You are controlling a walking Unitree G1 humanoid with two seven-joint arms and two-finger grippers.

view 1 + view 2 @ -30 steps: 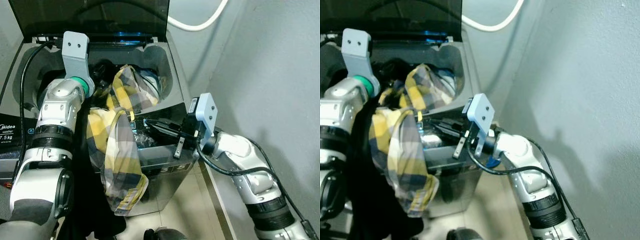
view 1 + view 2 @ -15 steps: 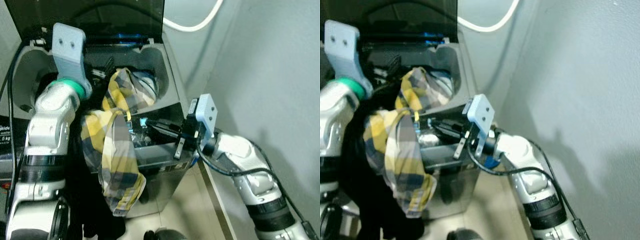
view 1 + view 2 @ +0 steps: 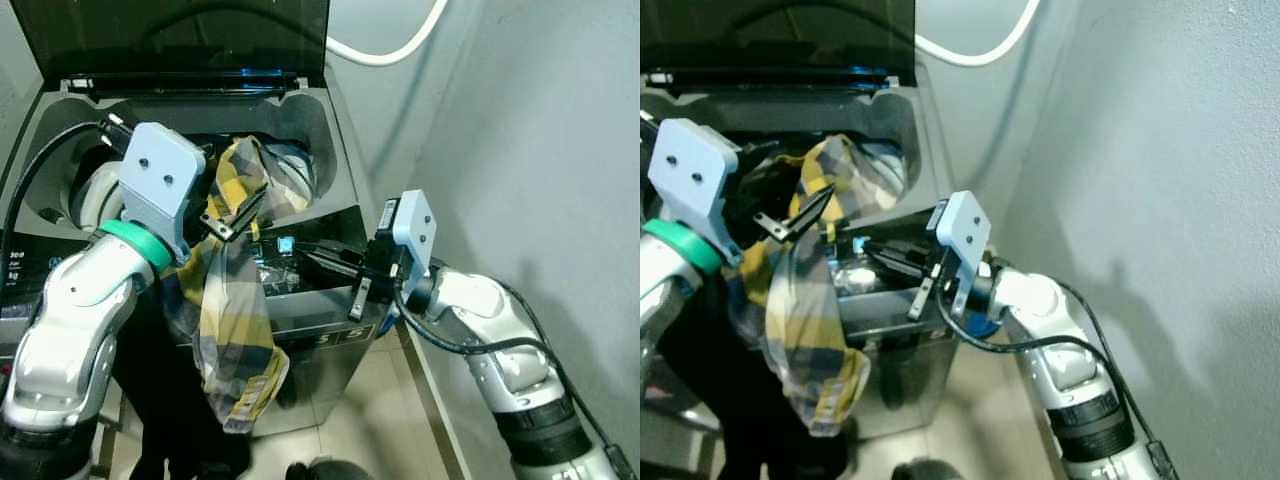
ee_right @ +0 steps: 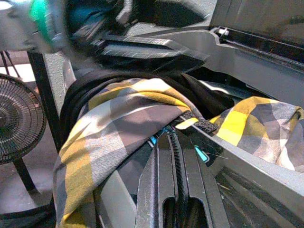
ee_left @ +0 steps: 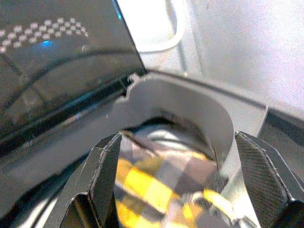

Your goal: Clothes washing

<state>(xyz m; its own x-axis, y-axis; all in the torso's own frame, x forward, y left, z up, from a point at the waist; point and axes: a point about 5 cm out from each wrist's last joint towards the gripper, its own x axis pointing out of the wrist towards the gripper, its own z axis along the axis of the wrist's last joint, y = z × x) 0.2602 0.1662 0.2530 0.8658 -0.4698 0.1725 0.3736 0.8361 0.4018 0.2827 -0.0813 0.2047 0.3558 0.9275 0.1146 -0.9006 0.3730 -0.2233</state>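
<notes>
Now, line by line.

Washer: a grey top-loading washing machine fills the upper left and centre of the head views, its dark lid standing open at the top of the frame.

Shirt: a yellow, grey and white checked shirt is draped over the machine's front rim at the centre of the frame; its upper part lies inside the drum opening, its lower part hangs down the front panel toward the lower left.

Dark garment: a black cloth hangs beside and under the shirt at the lower left, down the machine's front.

Control panel: a small blue light glows on the front ledge, just right of the shirt.

Left gripper: the left gripper sits at the centre left, above the shirt's fold at the rim; its two black fingers stand spread apart with the checked cloth seen between them, gripping nothing.

Right gripper: the right gripper reaches in from the right to the machine's front ledge, fingers pressed together with no gap; its tip lies at the blue light on the control panel, and I cannot tell whether any cloth is pinched.

Hose: a white hose curves across the grey wall at the top centre.

Fan: a dark standing fan shows at the left edge of the right wrist view.
</notes>
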